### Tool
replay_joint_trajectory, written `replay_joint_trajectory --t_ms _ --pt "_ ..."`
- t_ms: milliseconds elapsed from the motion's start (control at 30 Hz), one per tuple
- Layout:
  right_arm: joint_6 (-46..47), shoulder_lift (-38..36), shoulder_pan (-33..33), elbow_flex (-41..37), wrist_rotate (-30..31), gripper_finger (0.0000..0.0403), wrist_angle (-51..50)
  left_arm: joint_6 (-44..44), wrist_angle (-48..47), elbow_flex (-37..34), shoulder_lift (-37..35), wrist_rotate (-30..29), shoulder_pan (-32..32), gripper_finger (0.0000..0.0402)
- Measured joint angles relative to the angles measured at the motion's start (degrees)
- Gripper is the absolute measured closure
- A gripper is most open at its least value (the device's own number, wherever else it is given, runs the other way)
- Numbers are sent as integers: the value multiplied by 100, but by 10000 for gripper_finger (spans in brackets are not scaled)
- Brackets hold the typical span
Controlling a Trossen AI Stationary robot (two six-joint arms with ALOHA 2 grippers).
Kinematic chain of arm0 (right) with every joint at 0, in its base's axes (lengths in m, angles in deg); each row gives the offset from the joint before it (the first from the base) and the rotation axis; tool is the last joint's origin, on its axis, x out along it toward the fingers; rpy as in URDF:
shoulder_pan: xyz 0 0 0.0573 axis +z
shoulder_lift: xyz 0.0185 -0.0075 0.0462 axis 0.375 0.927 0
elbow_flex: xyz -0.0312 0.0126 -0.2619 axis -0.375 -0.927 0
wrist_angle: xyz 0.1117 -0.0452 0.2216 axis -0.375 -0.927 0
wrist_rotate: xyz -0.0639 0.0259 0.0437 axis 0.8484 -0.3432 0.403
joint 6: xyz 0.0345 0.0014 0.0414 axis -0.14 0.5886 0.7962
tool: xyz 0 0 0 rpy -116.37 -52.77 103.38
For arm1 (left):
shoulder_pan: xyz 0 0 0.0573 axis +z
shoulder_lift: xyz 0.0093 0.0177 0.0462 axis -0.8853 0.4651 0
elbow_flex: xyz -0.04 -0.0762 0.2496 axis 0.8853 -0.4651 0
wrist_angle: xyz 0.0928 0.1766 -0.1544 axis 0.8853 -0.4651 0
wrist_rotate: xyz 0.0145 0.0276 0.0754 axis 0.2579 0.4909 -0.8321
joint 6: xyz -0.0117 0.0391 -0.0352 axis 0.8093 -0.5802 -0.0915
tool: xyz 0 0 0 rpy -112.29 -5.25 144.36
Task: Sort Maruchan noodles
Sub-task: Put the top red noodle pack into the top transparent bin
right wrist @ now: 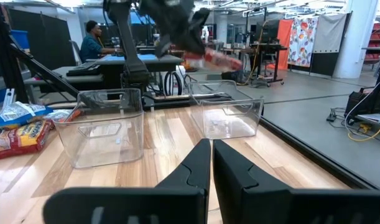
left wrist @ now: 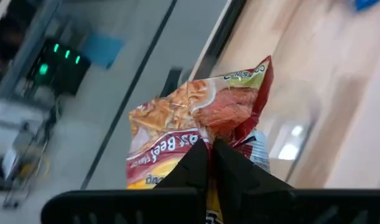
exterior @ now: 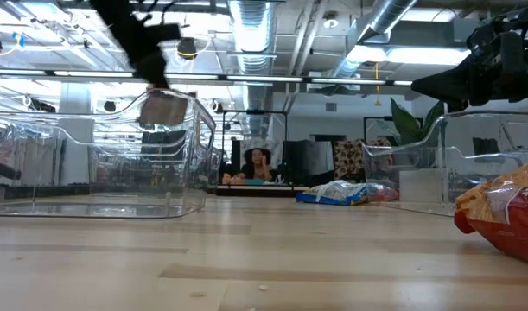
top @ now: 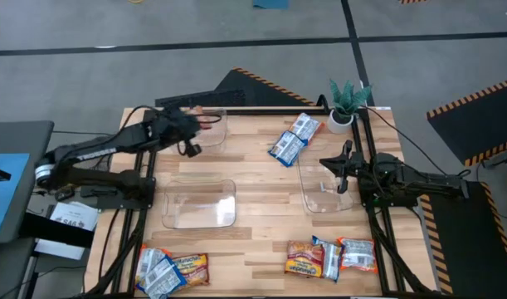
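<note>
My left gripper (top: 197, 123) is shut on a red-and-orange Maruchan packet (left wrist: 196, 118) above the clear bin (top: 205, 133) at the far left. The packet also shows in the low view (exterior: 164, 108) and in the right wrist view (right wrist: 213, 59). My right gripper (top: 343, 169) is shut and empty over the clear bin (top: 326, 189) on the right. Blue-and-white packets (top: 293, 139) lie flat on the table at the far middle. Mixed packets lie in a pile at the near left (top: 170, 268) and in another at the near right (top: 332, 256). My left gripper pinches the red packet between its two fingers (left wrist: 196, 160), on its crinkled wrapper (left wrist: 222, 132). The rest of the packet reaches out past the fingertips. The packet is lifted clear, above the far-left bin.
A third clear bin (top: 199, 204) stands at the near left of the table's middle. A potted plant (top: 347, 104) stands at the far right corner. Bare wood lies between the bins. A person (exterior: 257, 162) sits in the room beyond the table.
</note>
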Motion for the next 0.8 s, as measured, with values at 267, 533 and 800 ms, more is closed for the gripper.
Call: replay_joint_trajectory --t_ms 267,533,800 --pt "1 0 2 0 0 360 0 -571 54 -966 -305 685 879 401" --pt "1 0 0 0 0 360 0 -1672 2 -1022 -257 867 1050 401" --pt "1 0 0 0 0 360 0 -1887 -145 -1022 -257 458 1048 387"
